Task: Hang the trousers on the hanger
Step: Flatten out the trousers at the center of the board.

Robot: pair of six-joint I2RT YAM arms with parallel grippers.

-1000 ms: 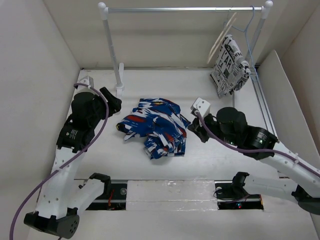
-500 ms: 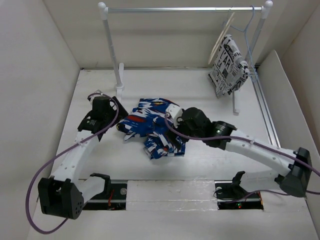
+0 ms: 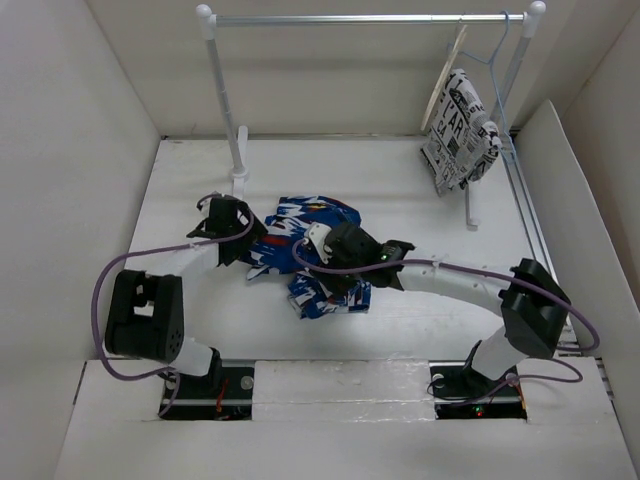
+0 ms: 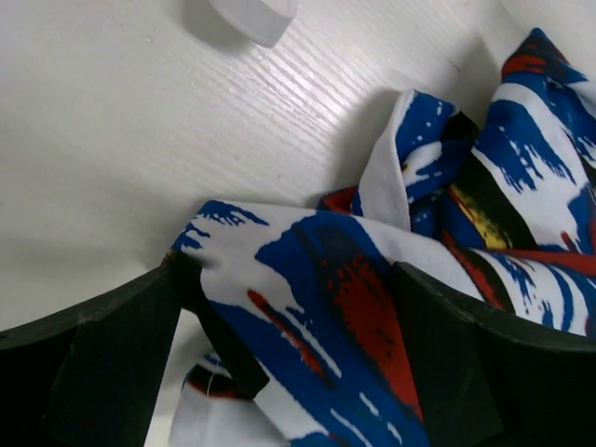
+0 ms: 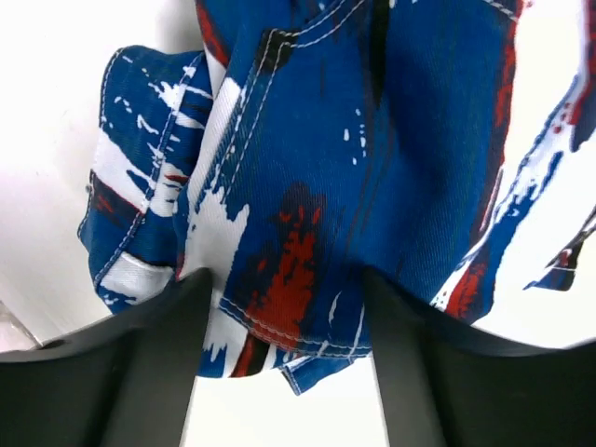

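trousers [image 3: 318, 262]: in a heap mid counter [image 3: 430, 215], both arms reach it | left pincer [image 4: 289, 358]: wide open around a fold, holds nothing | right pincer [image 5: 284, 326]: open around a hem, ready to pinch | hanger [image 3: 441, 80]: up on the rail [image 3: 360, 18], well apart

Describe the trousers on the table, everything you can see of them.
The trousers are soft cloth, boldly printed blue and white with red, yellow and black streaks; white stitched seams show in the right wrist view. They lie crumpled in a loose heap in the middle of the white table, not on a hanger. The left gripper straddles a fold at the heap's left edge, and the right gripper straddles a bunched seam near its middle. Both have their fingers spread with cloth between them.
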